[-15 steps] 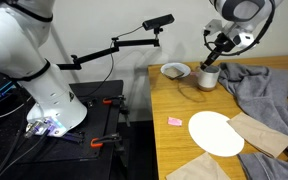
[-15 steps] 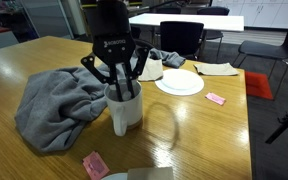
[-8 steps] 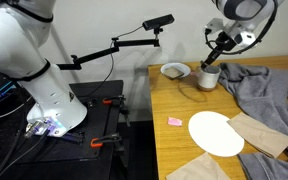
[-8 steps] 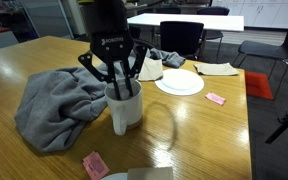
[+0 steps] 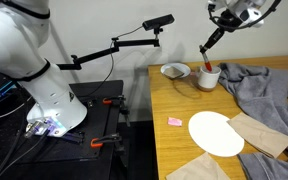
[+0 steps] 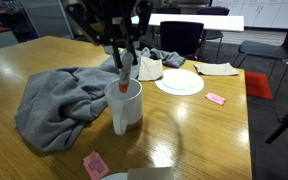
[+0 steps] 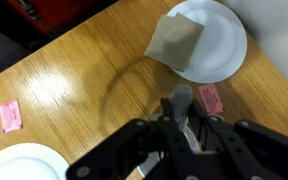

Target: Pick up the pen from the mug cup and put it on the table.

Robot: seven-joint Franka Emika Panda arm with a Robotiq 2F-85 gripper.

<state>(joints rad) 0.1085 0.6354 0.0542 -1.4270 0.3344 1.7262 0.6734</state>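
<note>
Red-tipped grey-white pen (image 6: 125, 80) clamped at upper end in my gripper (image 6: 124, 60), hanging near upright, lower tip about level with mug cup (image 6: 125, 110) rim. Light, stiff, slick barrel: I judge firm pad grip needed before setting on table (image 6: 214, 140).

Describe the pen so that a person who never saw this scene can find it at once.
On the wooden table, beside the crumpled grey cloth, stands a white mug. The pen sticks up from its mouth, pinched by the gripper above. It is the only thin grey-white stick with a red tip; the pink packets lie flat.
</note>
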